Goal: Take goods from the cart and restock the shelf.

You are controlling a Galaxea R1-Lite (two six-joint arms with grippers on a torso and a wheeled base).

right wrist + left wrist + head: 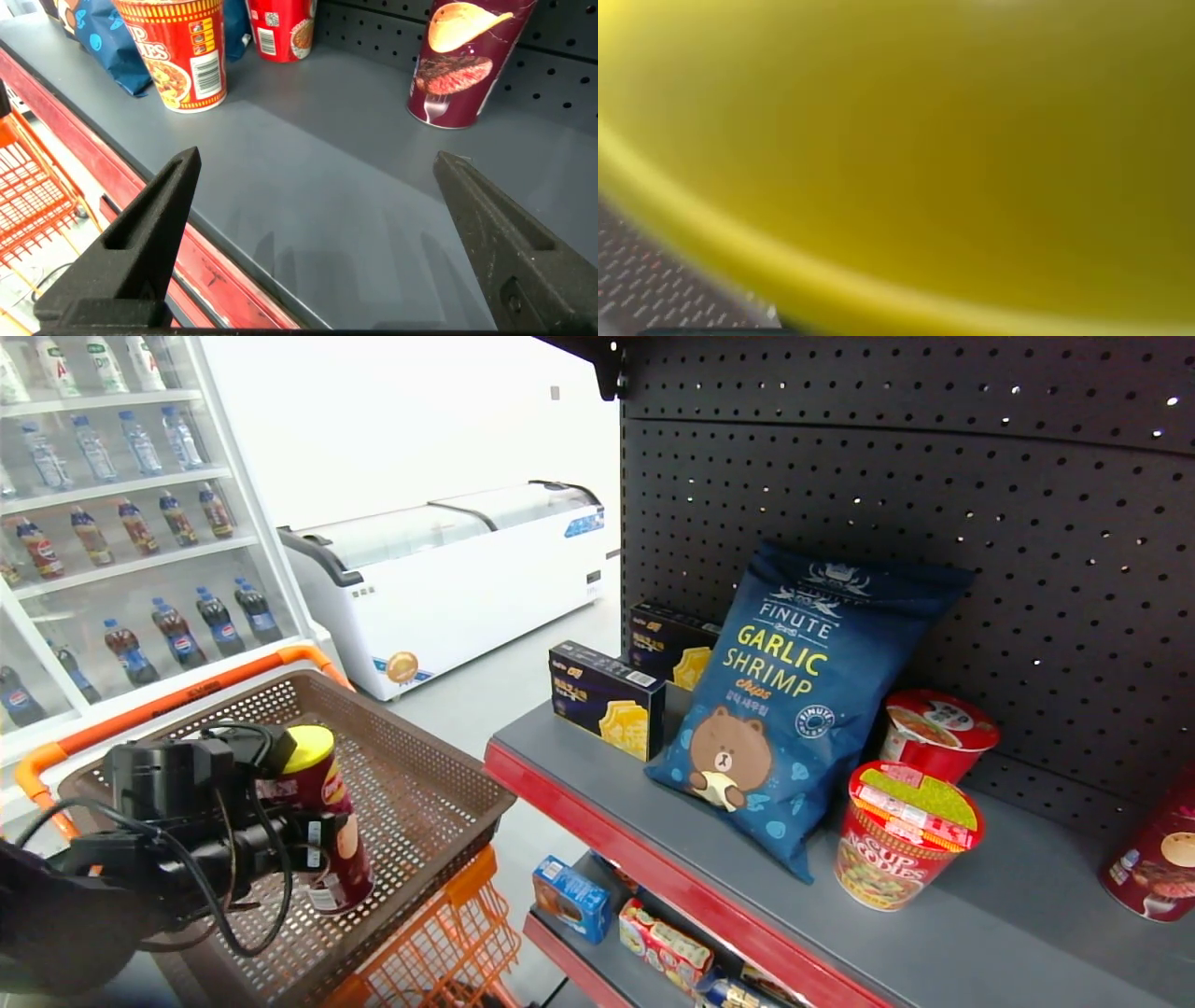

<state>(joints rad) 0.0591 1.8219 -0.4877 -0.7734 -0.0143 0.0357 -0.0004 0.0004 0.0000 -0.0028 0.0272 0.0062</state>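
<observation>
A dark red chips can [338, 875] with a yellow lid [906, 140] stands upright in my left gripper [316, 845], which is shut on its middle. It hangs just above the brown mesh cart basket [425, 784]. Close under the left wrist camera is the lid, with a strip of basket mesh [654, 289] beside it. My right gripper [322, 247] is open, its two black fingers [154, 243] spread over a bare part of the grey shelf [327, 168]. A second chips can [462, 61] stands beyond it by the pegboard.
On the shelf [709, 840] stand a blue shrimp chips bag [794, 700], two cup noodles [901, 831], dark boxes [607, 695] and a chips can [1158, 859]. The shelf has a red front edge [597, 831]. Below it lies a lower shelf with packets [571, 896].
</observation>
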